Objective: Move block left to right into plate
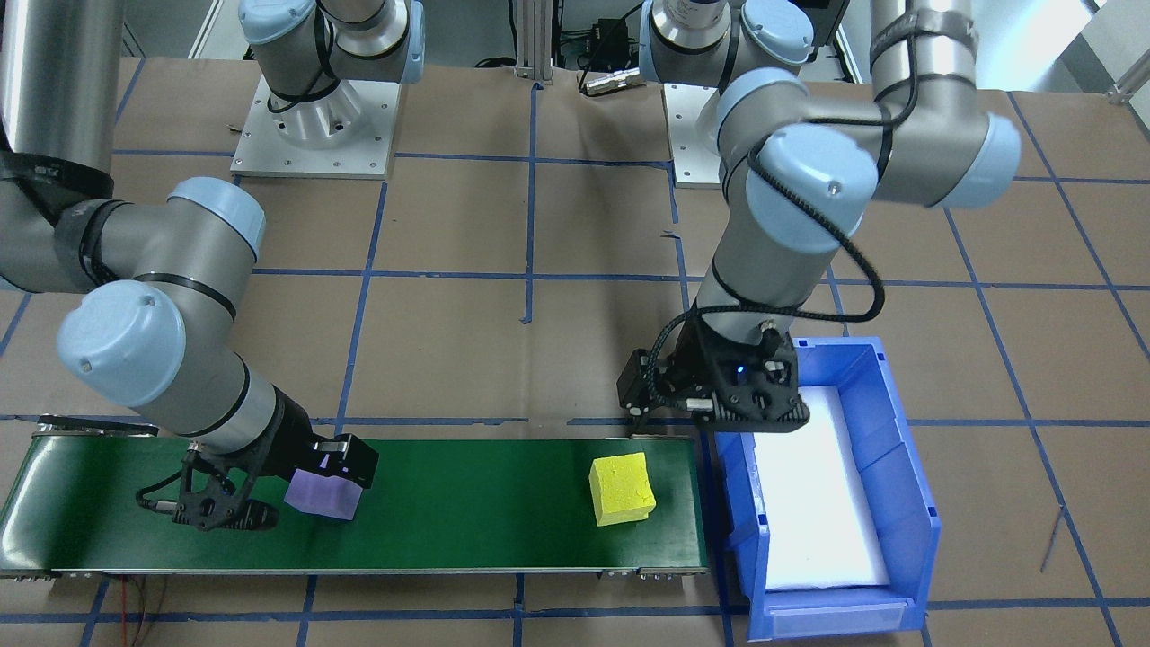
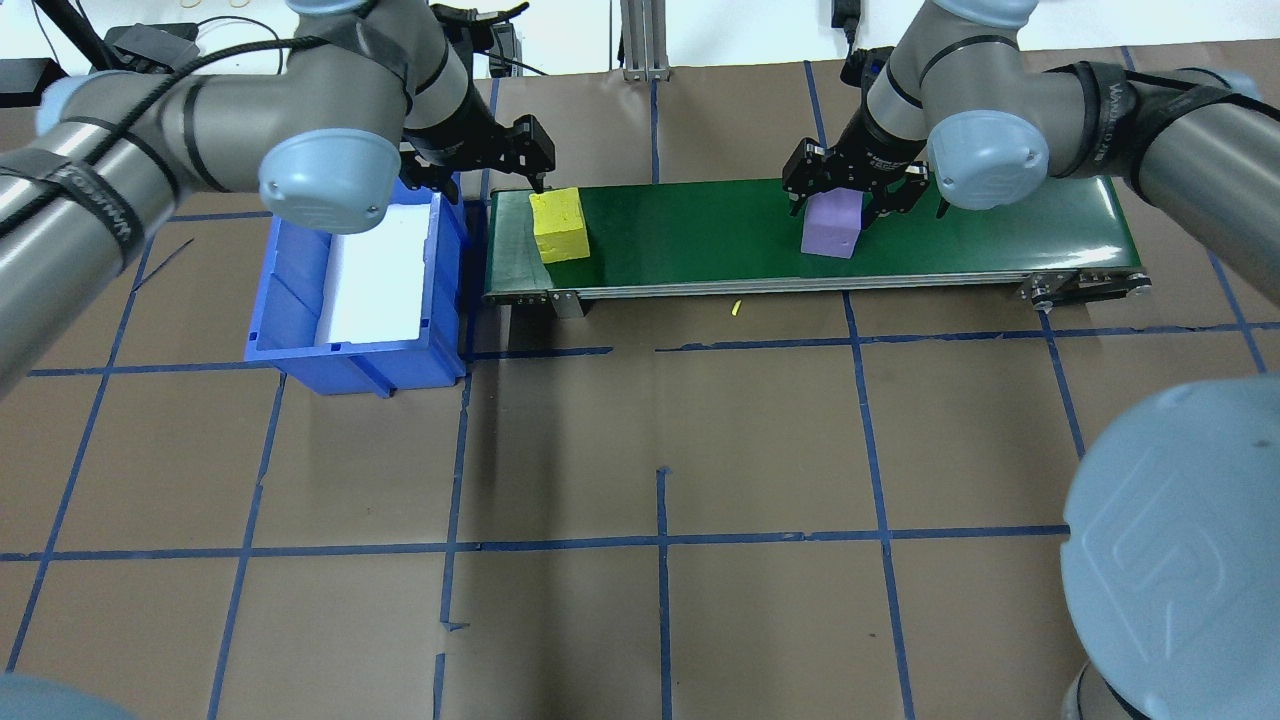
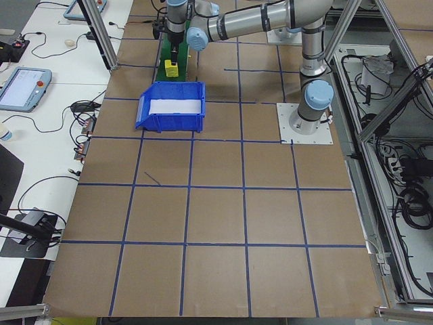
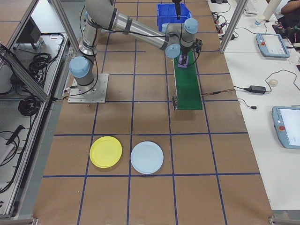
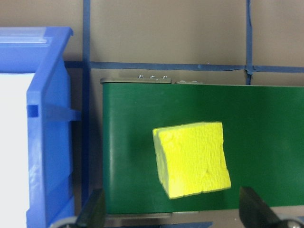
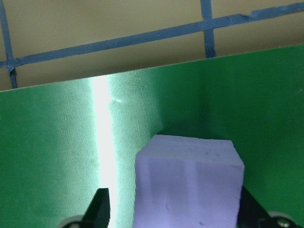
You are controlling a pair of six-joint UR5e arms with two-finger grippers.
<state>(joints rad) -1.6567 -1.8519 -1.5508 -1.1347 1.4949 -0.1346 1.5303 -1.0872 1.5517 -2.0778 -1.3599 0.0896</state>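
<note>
Purple foam block (image 6: 187,183) sat on the green conveyor belt (image 2: 720,235) between the right gripper's (image 2: 855,195) spread fingers (contact unclear). Left gripper (image 2: 500,160) hovered released above the yellow foam block (image 5: 192,159). Yellow plate (image 4: 106,152) lay well apart.

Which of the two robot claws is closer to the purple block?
The right one. The right gripper straddles the purple block on the green belt, a finger on each side. The left gripper hangs at the belt's far end, above the yellow block.
</note>
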